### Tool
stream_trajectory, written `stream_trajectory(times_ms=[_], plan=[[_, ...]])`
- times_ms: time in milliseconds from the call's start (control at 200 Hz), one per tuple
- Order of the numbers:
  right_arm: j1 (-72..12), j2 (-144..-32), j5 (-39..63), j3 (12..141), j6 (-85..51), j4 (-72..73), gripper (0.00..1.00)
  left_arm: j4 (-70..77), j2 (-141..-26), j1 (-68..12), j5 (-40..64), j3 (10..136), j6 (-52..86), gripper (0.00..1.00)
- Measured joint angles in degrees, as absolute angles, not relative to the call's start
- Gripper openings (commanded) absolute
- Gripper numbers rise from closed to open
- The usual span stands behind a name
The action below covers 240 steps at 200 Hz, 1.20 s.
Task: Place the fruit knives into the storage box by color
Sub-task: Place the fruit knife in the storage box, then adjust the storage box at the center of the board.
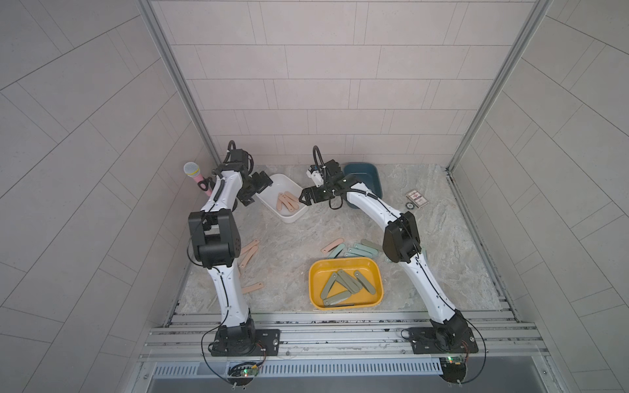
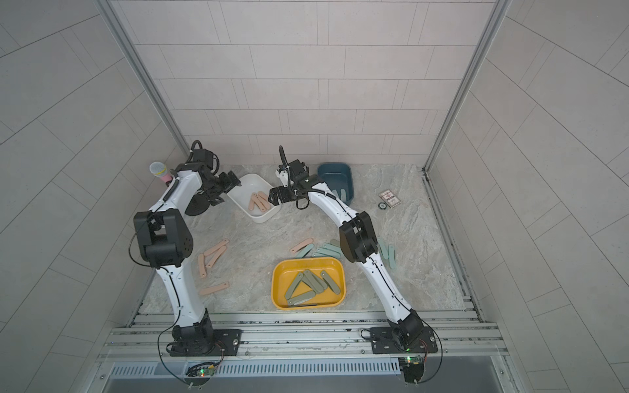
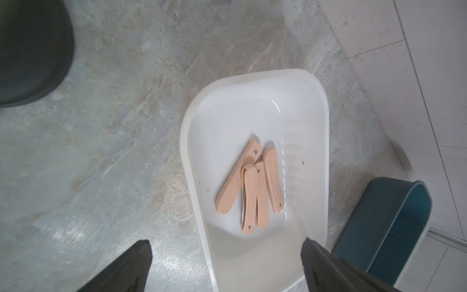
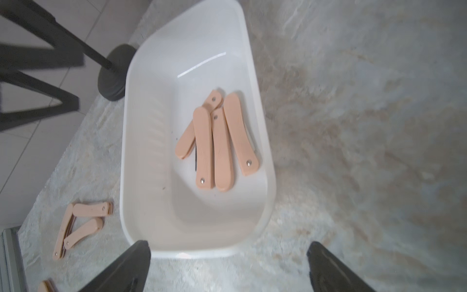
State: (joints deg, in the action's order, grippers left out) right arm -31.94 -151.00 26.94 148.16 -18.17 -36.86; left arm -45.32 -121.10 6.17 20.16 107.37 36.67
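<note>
Left gripper [image 3: 226, 241] and right gripper [image 4: 228, 243]: jaws wide, empty, both at the white box [image 3: 252, 83]. Four peach knives [image 3: 249, 187] lie inside. Olive knives [image 1: 343, 284] in yellow box [image 1: 343, 261]. Teal knives [image 1: 360, 251] and loose peach knives [image 2: 214, 253] on table [image 1: 289, 238]; blue box [image 2: 332, 178] apparently holds teal ones, partly hidden

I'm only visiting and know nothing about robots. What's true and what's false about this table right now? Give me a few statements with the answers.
1. The white box holds four peach-pink knives. True.
2. The yellow box holds pale teal knives. False: it holds olive-green knives.
3. The left gripper and right gripper are both open and empty. True.
4. Every pink knife is already boxed. False: loose pink knives lie on the table.
5. Loose teal knives lie on the table just behind the yellow box. True.
</note>
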Motion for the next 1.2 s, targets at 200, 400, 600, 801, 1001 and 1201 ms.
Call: stream_trajectory(times_ms=[200,400,600,801,1001,1201], plan=[[-32.0,-154.3,30.7,151.2,-20.2,-37.1,0.85,-42.8,-127.2,4.7,24.4,107.5,37.6,1.00],[-32.1,-154.3,32.8,150.5,-20.7,-37.1,0.65,-42.6,-131.1,3.7,25.7,112.9,37.7,1.00],[-32.0,-152.4,34.5,143.5,-20.5,-35.9,0.59,-42.5,-133.1,2.8,26.6,117.1,37.5,1.00],[-32.5,-147.5,34.5,136.6,-19.9,-35.2,0.58,-42.8,-133.1,2.1,27.0,117.4,37.1,0.95],[-34.0,-143.3,34.3,129.9,-19.7,-34.9,0.59,-43.4,-134.1,1.3,27.1,118.1,36.2,0.94],[-34.7,-138.5,33.4,123.2,-19.3,-34.3,0.67,-44.4,-135.6,-0.2,27.7,118.5,35.3,0.94]])
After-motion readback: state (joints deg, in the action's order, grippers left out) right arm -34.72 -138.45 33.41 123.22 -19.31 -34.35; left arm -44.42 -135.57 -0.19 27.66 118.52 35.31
